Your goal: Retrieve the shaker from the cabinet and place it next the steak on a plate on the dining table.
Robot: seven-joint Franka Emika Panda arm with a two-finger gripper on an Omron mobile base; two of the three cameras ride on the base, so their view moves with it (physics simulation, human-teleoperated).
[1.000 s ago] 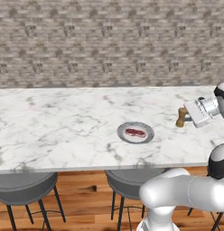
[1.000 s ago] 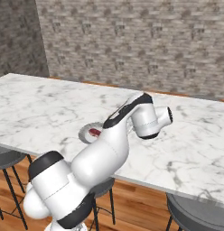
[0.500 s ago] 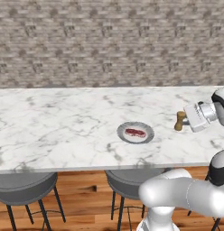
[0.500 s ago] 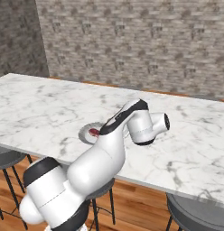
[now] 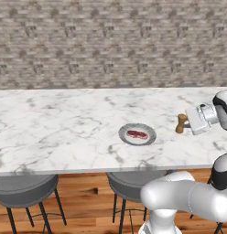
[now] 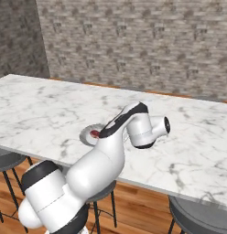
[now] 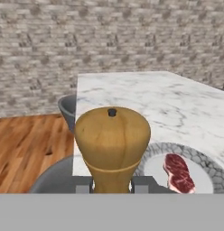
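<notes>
In the left base view my gripper point(image 5: 185, 124) is shut on the golden-brown wooden shaker point(image 5: 181, 123), holding it upright low over the dining table point(image 5: 65, 123), a short way right of the grey plate point(image 5: 147, 139). The reddish steak point(image 5: 137, 134) lies on that plate. The hand view has the shaker point(image 7: 112, 140) between my gripper point(image 7: 112, 186) fingers, with the steak point(image 7: 178, 173) and plate point(image 7: 202, 160) just beyond it. In the right base view my arm covers only the right part of the plate point(image 6: 86, 136) and steak point(image 6: 94, 133). Whether the shaker touches the marble I cannot tell. The cabinet is out of view.
Round grey stools point(image 5: 24, 189) point(image 5: 133, 180) stand under the table's near edge, and another stool point(image 6: 200, 215) is at the right. A brick wall point(image 5: 110, 41) runs behind the table. Wide bare marble point(image 6: 42, 109) stretches left of the plate.
My gripper has carried the shaker slightly down and to the left, closer to the tabletop and the plate. The plate and steak have stayed put.
</notes>
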